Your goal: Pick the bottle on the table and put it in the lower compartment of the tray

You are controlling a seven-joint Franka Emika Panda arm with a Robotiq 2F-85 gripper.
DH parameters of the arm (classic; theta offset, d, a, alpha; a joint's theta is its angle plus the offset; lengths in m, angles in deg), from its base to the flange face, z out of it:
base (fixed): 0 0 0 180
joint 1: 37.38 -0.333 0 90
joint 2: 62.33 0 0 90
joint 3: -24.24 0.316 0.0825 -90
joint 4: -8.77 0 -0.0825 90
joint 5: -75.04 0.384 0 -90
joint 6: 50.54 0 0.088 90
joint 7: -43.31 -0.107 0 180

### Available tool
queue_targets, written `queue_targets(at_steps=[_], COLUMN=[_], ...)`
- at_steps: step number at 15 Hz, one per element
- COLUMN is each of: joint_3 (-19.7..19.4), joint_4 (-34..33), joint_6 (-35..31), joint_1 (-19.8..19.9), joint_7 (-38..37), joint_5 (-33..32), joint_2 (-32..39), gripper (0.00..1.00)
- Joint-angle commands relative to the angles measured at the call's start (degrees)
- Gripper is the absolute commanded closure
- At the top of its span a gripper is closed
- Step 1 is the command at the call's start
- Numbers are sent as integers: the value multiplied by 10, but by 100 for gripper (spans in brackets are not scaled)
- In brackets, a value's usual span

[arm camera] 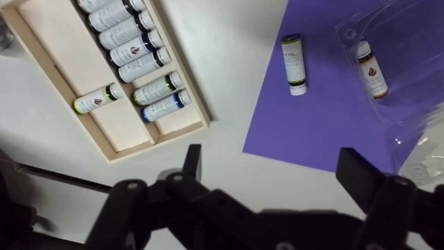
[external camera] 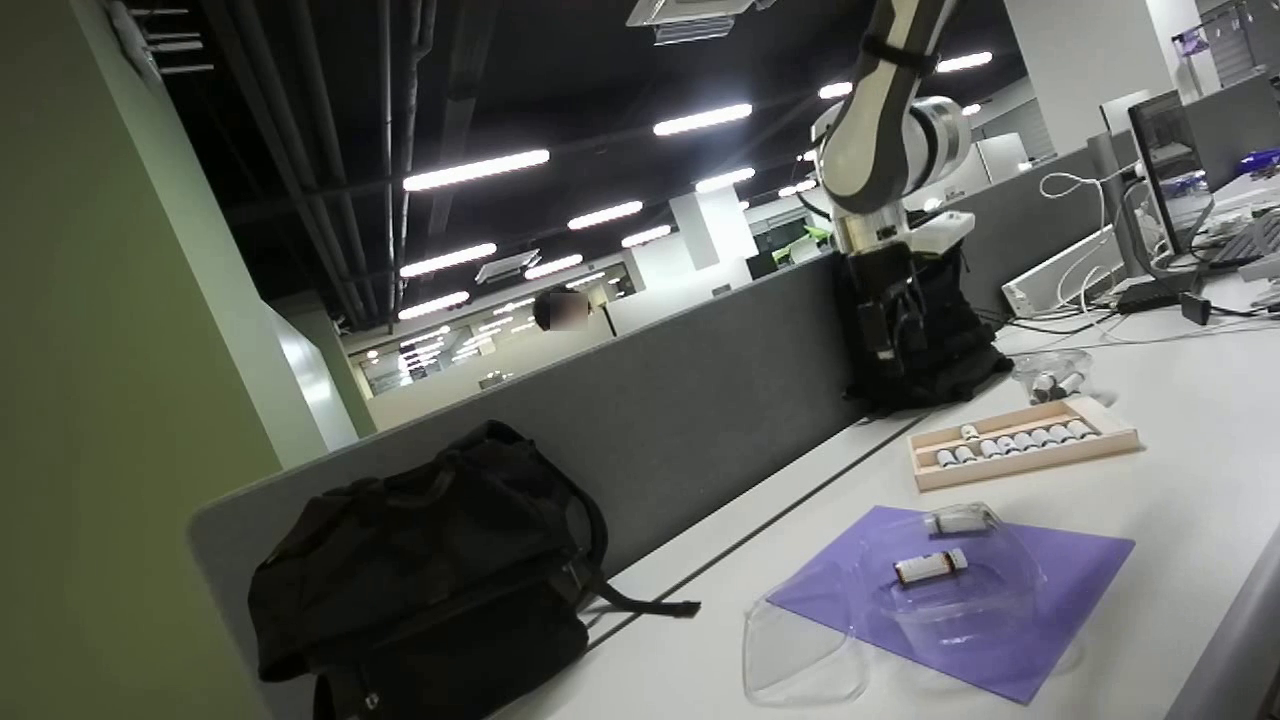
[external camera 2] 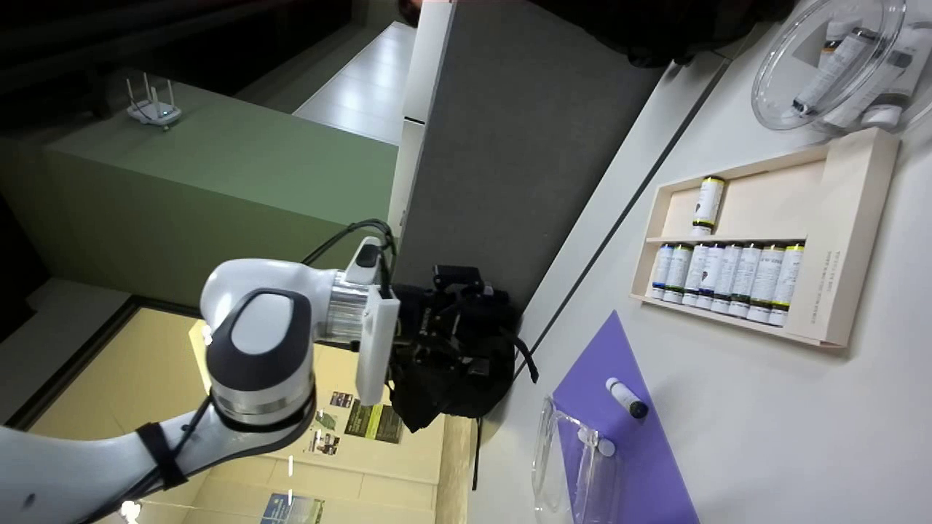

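The bottle [arm camera: 294,66] lies on the purple mat with a white cap and a dark end; it also shows in both exterior views [external camera: 960,520] [external camera 2: 626,398], once through clear plastic. The pale wooden tray [arm camera: 48,38] [external camera: 1030,468] [external camera 2: 852,255] lies beside the mat on the white table [external camera: 1180,480]. One compartment holds a row of several bottles with a gap near one end. The other compartment holds a single bottle. My gripper [arm camera: 269,156] is open and empty, high above the table; an exterior view shows it [external camera: 895,340] against a black bag.
A clear plastic box [arm camera: 409,52] [external camera: 800,650] with another bottle [arm camera: 373,74] [external camera: 928,567] in it lies partly on the purple mat [arm camera: 322,132]. A clear container [external camera 2: 830,65] with bottles stands past the tray. A grey partition [external camera: 720,400] and black backpack [external camera: 430,580] border the table.
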Motion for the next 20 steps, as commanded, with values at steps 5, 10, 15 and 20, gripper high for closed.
queue_targets(at_steps=[5,10,15,20], joint_3=[61,95,97,100], joint_4=[-9,-17,-6,-6], joint_6=[-106,-94,-109,-110], joint_1=[36,65,63,64], joint_7=[88,111,84,86], joint_5=[84,103,84,84], joint_2=[126,149,178,178], gripper=[0,0,0,0])
